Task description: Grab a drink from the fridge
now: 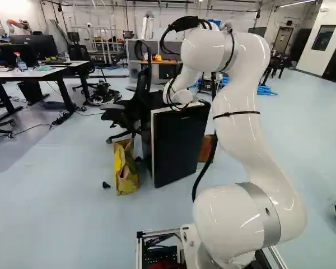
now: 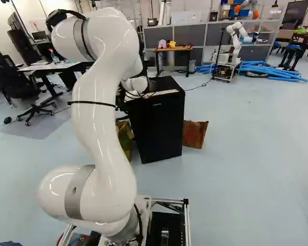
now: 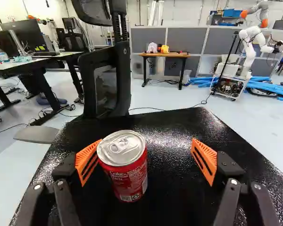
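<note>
The black fridge (image 2: 156, 123) stands ahead of the arm in both base views, a pale strip along its front's upper edge. On its black top (image 3: 170, 141) a red drink can with a silver lid (image 3: 127, 165) stands upright in the wrist view. My gripper (image 3: 145, 157) is open around the can, its orange fingers wide apart. The can is close beside one pad (image 3: 88, 160) and well clear of the other (image 3: 204, 160); whether it touches the near pad I cannot tell. In the base views the arm's wrist hides the fingers. The fridge's inside is not visible.
A black office chair (image 1: 135, 109) stands close against the fridge's far left side. Beside the fridge are a yellow-green bag (image 1: 126, 168) and a brown bag (image 2: 195, 134). Desks (image 1: 45, 73) stand further left. Another robot (image 2: 233, 46) is at the back by blue tubes (image 2: 269, 69).
</note>
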You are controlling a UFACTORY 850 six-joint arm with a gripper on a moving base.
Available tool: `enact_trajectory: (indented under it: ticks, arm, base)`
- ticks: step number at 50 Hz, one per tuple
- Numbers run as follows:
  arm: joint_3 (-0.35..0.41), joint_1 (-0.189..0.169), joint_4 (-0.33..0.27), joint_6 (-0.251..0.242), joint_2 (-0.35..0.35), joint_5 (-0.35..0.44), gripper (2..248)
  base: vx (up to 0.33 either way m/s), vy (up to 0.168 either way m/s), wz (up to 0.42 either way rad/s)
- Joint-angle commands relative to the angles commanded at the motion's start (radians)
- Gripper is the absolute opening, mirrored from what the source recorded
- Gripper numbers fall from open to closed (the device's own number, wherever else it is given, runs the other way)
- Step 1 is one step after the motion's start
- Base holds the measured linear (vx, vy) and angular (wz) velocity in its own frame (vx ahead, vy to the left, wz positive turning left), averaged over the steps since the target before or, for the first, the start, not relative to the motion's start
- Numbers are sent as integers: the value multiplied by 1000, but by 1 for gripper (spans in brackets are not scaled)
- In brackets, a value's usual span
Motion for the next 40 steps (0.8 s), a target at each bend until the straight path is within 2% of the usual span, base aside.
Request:
enact_trajectory:
  ticks: [28,29,33,34,38,39,40]
  arm:
    - [2,4,0,0,1,0,243]
    - [2,4,0,0,1,0,207]
    - [2,4,0,0,1,0,207]
    - [2,4,0,0,1,0,169]
    - [2,4,0,0,1,0,169]
    - [2,4,0,0,1,0,131]
    - [2,4,0,0,1,0,131]
  base:
    - [0,0,0]
    - [0,0,0]
    - [0,0,0]
    - [0,0,0]
    - [0,0,0]
    - [0,0,0]
    - [0,0,0]
